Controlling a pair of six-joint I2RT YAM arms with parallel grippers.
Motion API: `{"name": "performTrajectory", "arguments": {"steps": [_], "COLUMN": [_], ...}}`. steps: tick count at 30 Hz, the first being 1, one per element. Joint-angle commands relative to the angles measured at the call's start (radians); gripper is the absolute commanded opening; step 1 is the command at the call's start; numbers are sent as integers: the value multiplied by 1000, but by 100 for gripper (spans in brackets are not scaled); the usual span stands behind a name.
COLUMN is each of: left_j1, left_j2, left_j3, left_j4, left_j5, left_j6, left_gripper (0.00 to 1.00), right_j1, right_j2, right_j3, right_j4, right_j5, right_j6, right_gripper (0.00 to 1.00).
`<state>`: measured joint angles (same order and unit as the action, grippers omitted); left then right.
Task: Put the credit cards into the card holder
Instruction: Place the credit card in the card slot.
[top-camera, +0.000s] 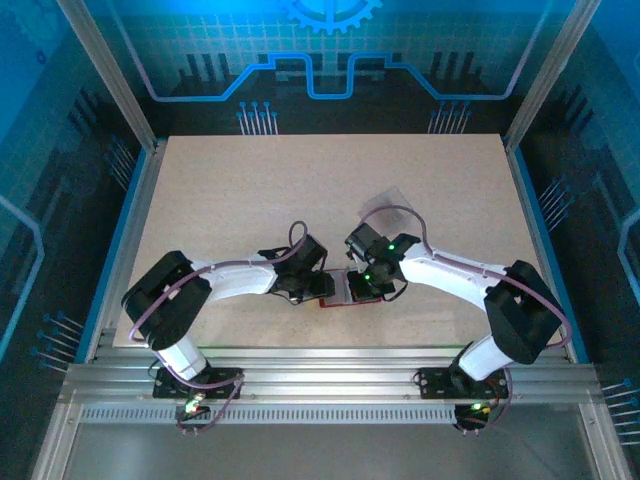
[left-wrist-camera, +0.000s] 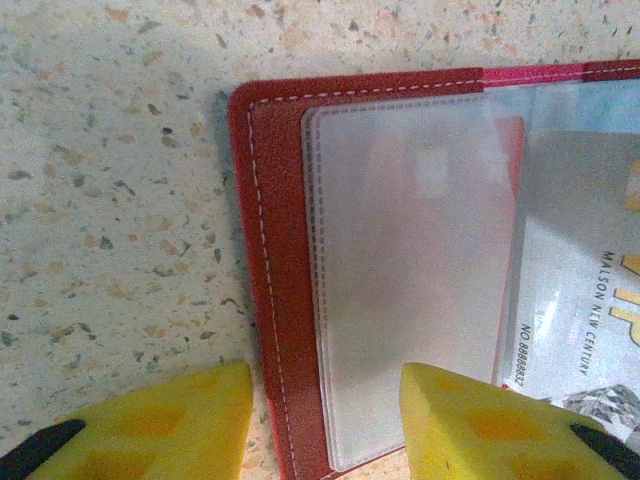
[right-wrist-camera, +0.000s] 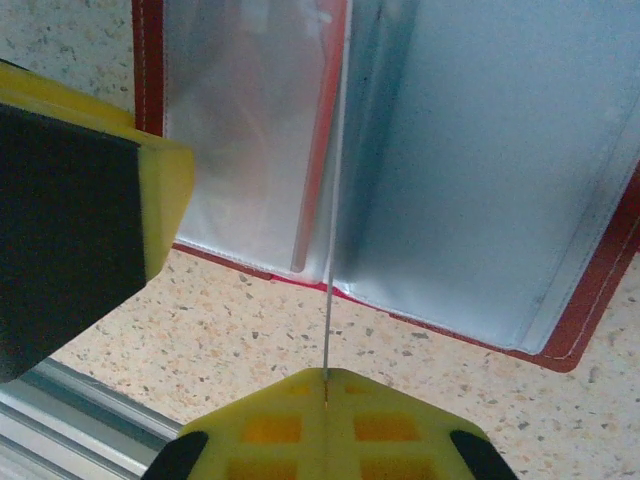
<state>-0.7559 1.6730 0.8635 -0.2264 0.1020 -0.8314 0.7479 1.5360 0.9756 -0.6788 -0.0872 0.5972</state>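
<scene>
Top external view: both arms meet over the wallet, which lies open on the table near its front edge. A second card, pale and see-through, lies farther back, beyond the right arm and well apart from the wallet.

Left wrist view: the left claw stands partly wide and holds nothing. Its yellow fingers straddle the wallet's red stitched edge, one over bare table, the other over a frosted pocket. Whether they press down cannot be told. A printed card lies just right of that pocket.

Right wrist view: the right claw is pinched tight on a card, seen edge-on as a thin upright line. It reaches from the fingertips to the middle of the open wallet, between the left and right clear pockets. Whether its far end sits inside a pocket cannot be told.
</scene>
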Motion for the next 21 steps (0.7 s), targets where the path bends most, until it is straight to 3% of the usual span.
{"name": "performTrajectory", "arguments": {"steps": [1,10,21], "left_j1": [-7,-8,-7], "left_j2": [22,30,33], "left_j3": [17,12,-8], "left_j4": [16,28,44], "left_j5": [1,7,13], "left_j6": [14,12,5], "left_gripper": [45,45,44], "right_j1": [13,13,-3], "right_j2": [18,31,64], "right_j3": [-1,13,58], "right_j4": [-1,12,-11], "right_j5": [-27,-45,-19], "right_j6": [12,4,-16], "right_gripper": [11,26,29]}}
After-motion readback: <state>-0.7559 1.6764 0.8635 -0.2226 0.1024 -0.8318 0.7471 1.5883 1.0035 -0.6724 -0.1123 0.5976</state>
